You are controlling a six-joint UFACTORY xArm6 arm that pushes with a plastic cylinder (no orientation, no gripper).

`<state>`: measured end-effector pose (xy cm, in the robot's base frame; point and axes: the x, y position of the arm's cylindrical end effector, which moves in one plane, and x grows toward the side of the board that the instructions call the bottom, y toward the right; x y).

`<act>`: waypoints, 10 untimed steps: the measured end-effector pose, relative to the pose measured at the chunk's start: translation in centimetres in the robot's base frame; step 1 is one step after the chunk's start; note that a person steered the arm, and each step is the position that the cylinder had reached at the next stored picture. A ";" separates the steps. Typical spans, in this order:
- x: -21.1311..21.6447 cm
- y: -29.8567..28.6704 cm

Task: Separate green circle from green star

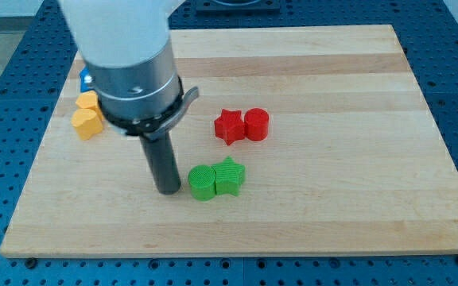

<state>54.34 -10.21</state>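
The green circle point(202, 182) lies on the wooden board point(332, 199), a little below the middle. The green star point(230, 175) sits right against its right side, touching it. My tip point(168, 191) is down on the board just left of the green circle, with a very narrow gap or light contact; I cannot tell which. The dark rod rises from there to the grey and white arm body in the view's upper left.
A red star point(229, 125) and a red circle point(257, 124) touch each other above the green pair. Two yellow blocks point(87, 116) lie at the board's left, with a blue block point(85, 79) partly hidden behind the arm.
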 end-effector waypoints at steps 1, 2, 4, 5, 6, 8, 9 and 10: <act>2.0 0.2; 1.9 2.3; -1.0 3.6; -2.0 5.2; -2.0 6.8; -2.1 8.8; -1.8 6.7; -2.6 4.3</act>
<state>51.74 -5.92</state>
